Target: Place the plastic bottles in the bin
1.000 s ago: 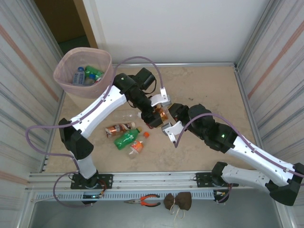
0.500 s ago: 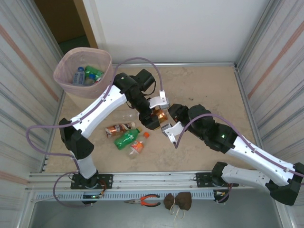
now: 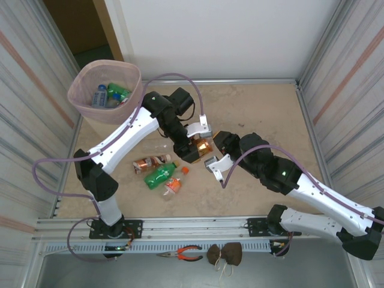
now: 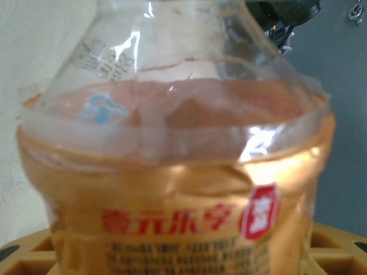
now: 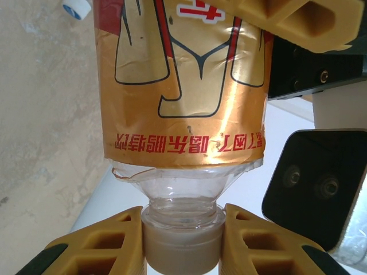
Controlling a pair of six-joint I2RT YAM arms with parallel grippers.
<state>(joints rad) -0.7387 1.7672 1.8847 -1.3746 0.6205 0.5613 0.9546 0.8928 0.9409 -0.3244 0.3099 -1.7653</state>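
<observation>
A clear plastic bottle with a gold label hangs over the table's middle, between both arms. My right gripper is shut on its whitish cap. My left gripper is shut on the bottle's labelled body, and one yellow finger lies against the label. Three more bottles lie left of centre: brown, green and orange-labelled. The bin, lined in pink, stands at the far left corner with a blue-labelled bottle and a green one inside.
Corrugated walls close in the left and right sides, and a white wall stands at the back. Pliers and a brown bundle lie on the front rail. A clear bottle lies beside my left arm. Bare table stretches to the back right.
My left gripper has drawn back a little along the gold-labelled bottle and its jaws have narrowed onto the body. The right gripper has kept its hold on the cap.
</observation>
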